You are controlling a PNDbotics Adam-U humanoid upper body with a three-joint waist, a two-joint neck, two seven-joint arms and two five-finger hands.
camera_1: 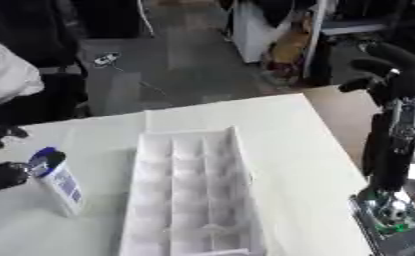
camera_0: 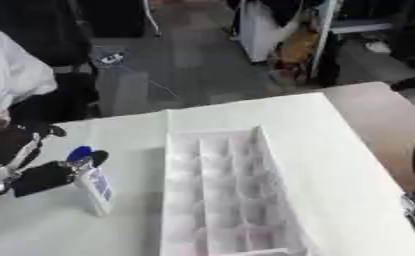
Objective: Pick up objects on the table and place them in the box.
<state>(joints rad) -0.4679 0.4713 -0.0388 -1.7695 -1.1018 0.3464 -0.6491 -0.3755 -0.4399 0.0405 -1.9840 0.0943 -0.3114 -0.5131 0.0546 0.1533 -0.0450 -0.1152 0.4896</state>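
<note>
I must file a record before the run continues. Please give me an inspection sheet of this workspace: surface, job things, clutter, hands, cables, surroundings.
Surface: table under a white cover; bare brown top shows at the right edge.
Job's things: white box with many compartments, all looking empty; white bottle with a blue cap stands upright left of the box, apart from it.
Clutter: nothing seen on the table.
Hands: left hand is at the bottle, fingers open near the cap; right hand is raised at the right, fingers open, holding nothing.
Cables: a thin cable lies on the floor beyond the table.
Surroundings: grey floor, shelves and stored goods at the back; a person in white at the far left.
</note>
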